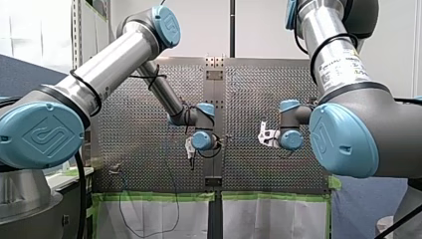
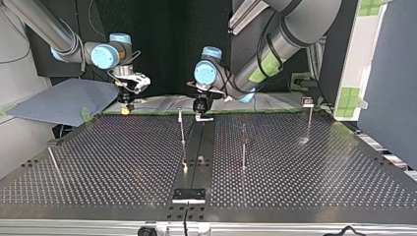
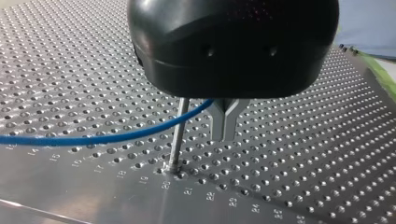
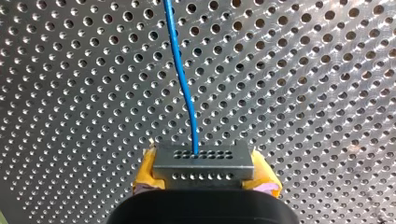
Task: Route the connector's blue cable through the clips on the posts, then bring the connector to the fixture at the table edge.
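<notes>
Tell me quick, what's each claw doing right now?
Left claw: closed, apparently pinching the blue cable.
Right claw: closed on the connector.

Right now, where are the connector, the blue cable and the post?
connector [image 4: 203, 164], right wrist view, its grey front face.
blue cable [image 4: 177, 60], right wrist view, stretch ahead of the connector.
post [image 3: 179, 135], left wrist view, lower shaft.

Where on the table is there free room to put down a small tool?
Top view: bare plate between the leaning post and the middle post; also between the neighbouring post and the corner post. Crowded at the centre strip: my left gripper, blue cable, fixture.
</notes>
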{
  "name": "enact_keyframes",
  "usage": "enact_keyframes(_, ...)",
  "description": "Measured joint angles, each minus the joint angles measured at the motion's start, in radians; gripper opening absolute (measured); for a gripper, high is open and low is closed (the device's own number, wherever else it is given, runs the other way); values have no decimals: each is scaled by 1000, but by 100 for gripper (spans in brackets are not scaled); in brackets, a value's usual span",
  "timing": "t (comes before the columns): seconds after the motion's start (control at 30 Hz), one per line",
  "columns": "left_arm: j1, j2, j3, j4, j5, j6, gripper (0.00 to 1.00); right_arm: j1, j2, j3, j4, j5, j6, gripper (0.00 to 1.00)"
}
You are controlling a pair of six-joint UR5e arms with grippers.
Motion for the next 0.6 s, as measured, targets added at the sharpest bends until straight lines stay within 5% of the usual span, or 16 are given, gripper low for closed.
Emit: enact_keyframes(0.6, 26, -3, 109, -96, -3, 15, 0, -11, 1, -46, 25, 4, 0, 0)
